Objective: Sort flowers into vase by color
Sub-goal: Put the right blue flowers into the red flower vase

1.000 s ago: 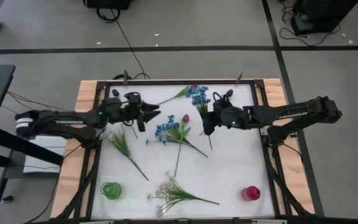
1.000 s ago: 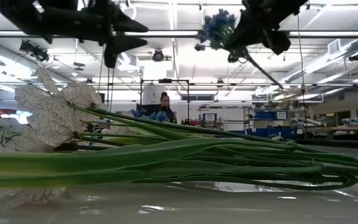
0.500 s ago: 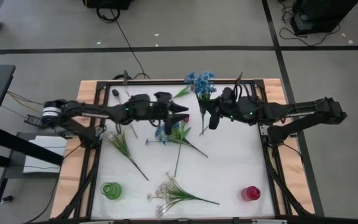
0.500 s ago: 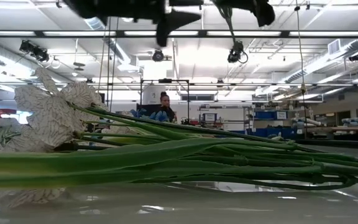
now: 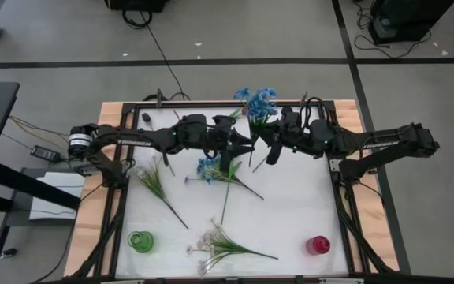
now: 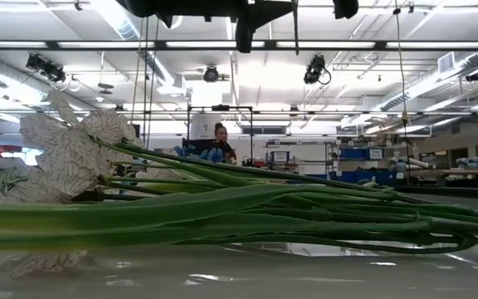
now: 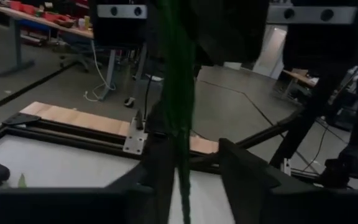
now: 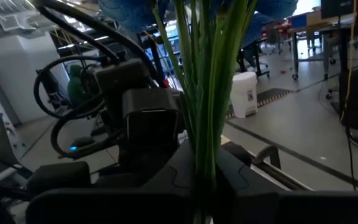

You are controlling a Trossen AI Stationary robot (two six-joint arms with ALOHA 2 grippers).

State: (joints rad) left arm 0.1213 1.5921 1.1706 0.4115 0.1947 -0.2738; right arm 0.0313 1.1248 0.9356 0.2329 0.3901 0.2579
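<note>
A: How far along is the sorting?

B: Barely begun, I'd judge. The green vase [image 5: 140,241] and the red vase [image 5: 318,245] both stand at the near edge of the tabletop [image 5: 290,221] with nothing in them. A white spray [image 5: 215,246] lies between them, a green-leaved stem [image 5: 158,185] lies toward the left, and a second blue cluster [image 5: 209,166] with a long stem lies near the middle. So every flower is left to place.

A: And the one in the air?

B: A blue flower bunch [image 5: 257,102] is held up over the far middle of the tabletop, between the two arms, blossoms toward the far edge.

A: Who has it?

B: The right claw [image 5: 272,147] is clamped on its stems; in the right wrist view the green stems [image 8: 207,93] run straight down between its fingers [image 8: 166,168]. The left claw [image 5: 239,146] has reached across right beside it. Its own view shows a stem [image 7: 180,112] passing between its fingers [image 7: 244,171], which stand partly apart around it. Whether they press on it, I cannot tell.

A: A handover, then?

B: That's my reading.
</note>
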